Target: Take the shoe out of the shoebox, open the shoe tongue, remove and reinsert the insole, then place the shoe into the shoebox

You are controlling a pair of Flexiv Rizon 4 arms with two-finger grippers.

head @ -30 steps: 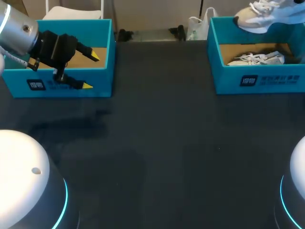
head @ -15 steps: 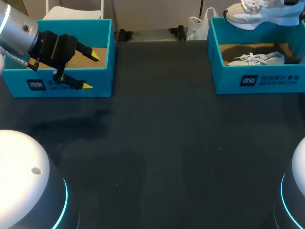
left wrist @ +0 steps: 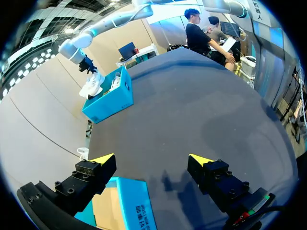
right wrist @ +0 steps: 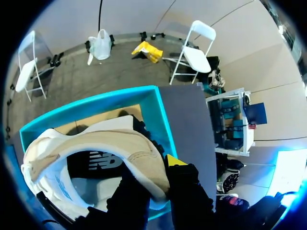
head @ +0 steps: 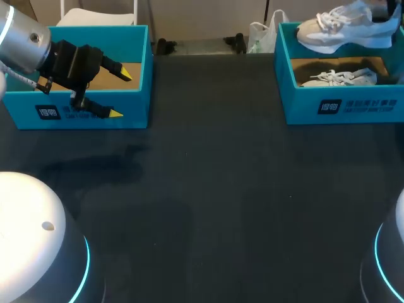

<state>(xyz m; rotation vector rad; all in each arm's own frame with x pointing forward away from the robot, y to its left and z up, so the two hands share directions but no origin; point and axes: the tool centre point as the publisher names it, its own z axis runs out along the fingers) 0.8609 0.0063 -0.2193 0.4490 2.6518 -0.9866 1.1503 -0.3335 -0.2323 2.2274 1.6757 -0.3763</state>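
Note:
A pale grey-and-beige shoe [head: 341,28] hangs above the blue shoebox [head: 344,104] at the table's far right. My right gripper [right wrist: 156,175] is shut on the shoe's heel collar [right wrist: 144,160], one finger inside the shoe [right wrist: 96,143] and one outside. The box's rim [right wrist: 160,120] lies below it. A second white shoe [head: 338,77] lies inside the box. My left gripper [head: 121,93] hovers open and holding nothing over the front wall of another blue box [head: 82,113] at the far left. In the left wrist view the left gripper [left wrist: 152,160] is wide open.
The left box [left wrist: 132,206] shows a bare cardboard floor [head: 136,69]. Dark tabletop [head: 208,189] spans the space between the two boxes and towards the front.
The shoe in my right gripper has shifted a little leftward and lower and has levelled out above the right box. My left arm has stayed still.

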